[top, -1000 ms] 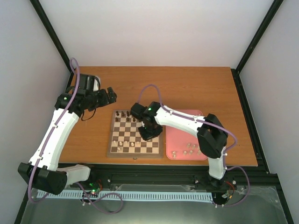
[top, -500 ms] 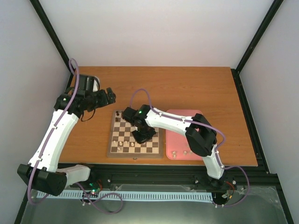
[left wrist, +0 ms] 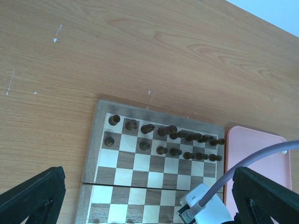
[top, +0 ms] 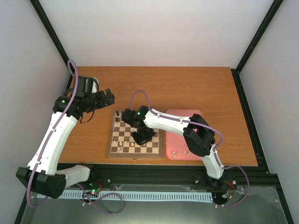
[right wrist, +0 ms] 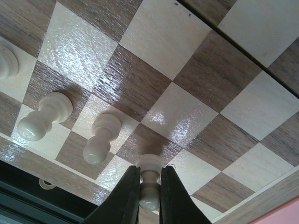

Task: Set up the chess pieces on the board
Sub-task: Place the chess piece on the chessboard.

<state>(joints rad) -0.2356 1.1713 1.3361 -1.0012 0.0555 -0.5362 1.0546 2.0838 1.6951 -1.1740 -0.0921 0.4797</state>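
The right gripper (right wrist: 149, 179) is closed on a cream pawn (right wrist: 150, 192), pinched upright between its two fingers (right wrist: 128, 196) over the board (right wrist: 163, 116) near its front edge. Two more cream pawns (right wrist: 100, 137) stand just left of the fingers. The left gripper (left wrist: 147, 186) hangs empty off the board's far left corner, fingers spread wide.

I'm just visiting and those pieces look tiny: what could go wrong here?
The right gripper pinches a white pawn close beside a neighbouring pawn; opening up might knock that one over. Whether the held pawn stands flat on the board is unclear, so it may topple on release.
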